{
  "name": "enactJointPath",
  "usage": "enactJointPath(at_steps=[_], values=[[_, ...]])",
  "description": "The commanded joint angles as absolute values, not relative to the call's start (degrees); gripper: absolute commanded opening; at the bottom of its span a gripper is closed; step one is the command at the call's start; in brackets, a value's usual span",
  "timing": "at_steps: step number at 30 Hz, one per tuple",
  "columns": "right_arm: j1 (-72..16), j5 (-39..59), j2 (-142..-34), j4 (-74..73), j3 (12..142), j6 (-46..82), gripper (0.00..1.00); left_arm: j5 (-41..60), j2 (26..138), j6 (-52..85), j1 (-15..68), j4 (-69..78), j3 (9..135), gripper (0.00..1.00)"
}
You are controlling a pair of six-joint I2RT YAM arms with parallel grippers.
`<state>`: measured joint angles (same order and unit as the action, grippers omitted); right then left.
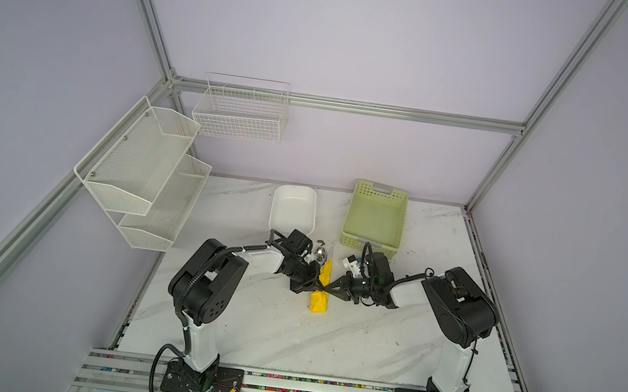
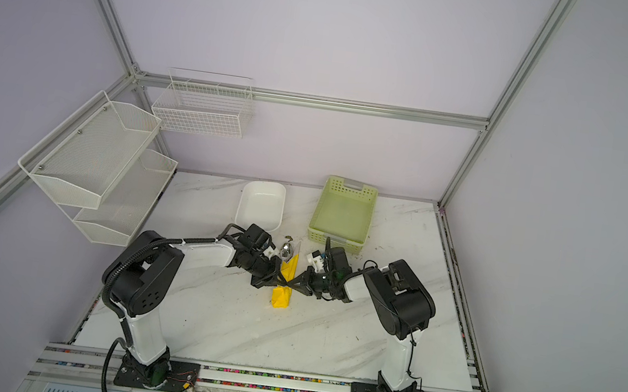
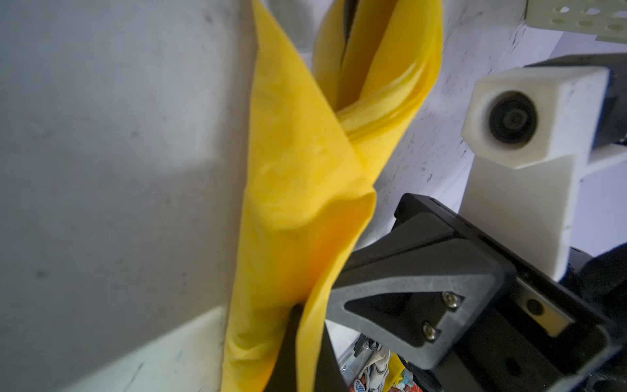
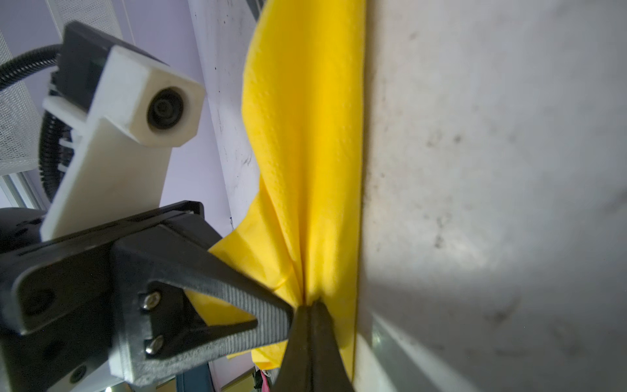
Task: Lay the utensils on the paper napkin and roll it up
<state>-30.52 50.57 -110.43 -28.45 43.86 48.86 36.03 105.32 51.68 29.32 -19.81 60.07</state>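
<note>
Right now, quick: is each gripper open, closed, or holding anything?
Left gripper: closed, pinching the paper napkin.
Right gripper: closed, pinching the same paper napkin from the opposite side.

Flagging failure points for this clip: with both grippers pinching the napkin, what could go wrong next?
1. The left gripper and right gripper pinch the napkin at nearly one spot; pulling apart may tear it.
2. The spoon pokes out the far end and might slide out.
3. The napkin gapes loosely in the left wrist view; it may unroll on release.
</note>
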Motion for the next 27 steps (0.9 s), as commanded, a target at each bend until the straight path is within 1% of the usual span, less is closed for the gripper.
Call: enactJointPath(at_steps=[1, 8, 10, 14, 17, 21, 23, 27], values=[[-31.46, 48.08, -113.11, -22.12, 43.65, 47.42, 0.00, 37.42, 103.26, 51.68, 30.08, -21.42, 63.41, 0.00], [-31.64, 48.19, -113.69, -21.82, 44.01, 47.09, 0.00, 38.40, 105.45, 52.11, 30.77, -20.70, 63.92, 0.01], [-31.78, 48.09, -113.43, -21.28, 43.95, 46.82, 0.00, 38.44, 105.89, 52.36, 30.79, -20.02, 63.38, 0.07], [-31.82, 46.35, -111.57, -17.21, 44.22, 44.78, 0.00, 38.24, 106.82, 53.04, 30.68, -19.27, 62.15, 0.14], [-31.82, 42.79, -108.91, -11.34, 44.90, 41.97, 0.00, 38.24, 107.33, 53.35, 30.67, -19.34, 61.39, 0.15], [-31.82, 40.05, -105.11, -7.54, 44.43, 41.12, 0.00, 37.88, 107.91, 53.44, 30.67, -19.79, 60.91, 0.18], [-31.82, 38.26, -102.88, -5.29, 44.41, 40.45, 0.00, 37.75, 108.01, 53.38, 30.67, -19.86, 60.66, 0.20], [-31.82, 35.83, -98.73, -3.04, 43.71, 40.72, 0.00, 37.46, 107.96, 53.35, 30.65, -20.13, 60.40, 0.29]])
